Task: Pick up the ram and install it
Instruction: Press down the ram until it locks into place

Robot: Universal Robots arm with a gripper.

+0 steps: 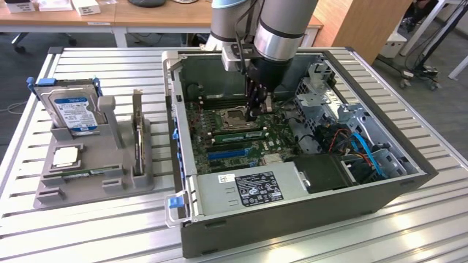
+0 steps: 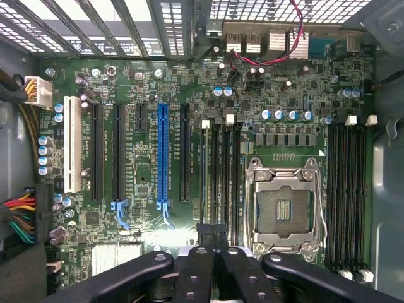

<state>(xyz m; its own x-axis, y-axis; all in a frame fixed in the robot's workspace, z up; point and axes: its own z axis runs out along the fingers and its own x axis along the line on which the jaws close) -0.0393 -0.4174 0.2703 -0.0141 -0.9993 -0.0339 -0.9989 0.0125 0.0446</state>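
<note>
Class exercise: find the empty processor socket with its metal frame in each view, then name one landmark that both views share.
Exterior view: the processor socket sits near the middle of the open computer case.
Wrist view: the processor socket lies between two banks of black memory slots.
Shared landmark: the blue expansion slot.

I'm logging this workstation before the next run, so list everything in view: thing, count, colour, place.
computer case: one, grey, open, on the slatted table.
motherboard: one, green, inside the case.
CPU socket: one, silver, empty, on the motherboard.
ram: two sticks, green, one in a slot beside the socket, one in the parts holder.
parts holder: one, grey, exterior view's left.
hard drive: one, silver with blue label, upright in the holder.
expansion card: one, upright in the holder.
gripper: one, black, shut, above the ram.
</note>
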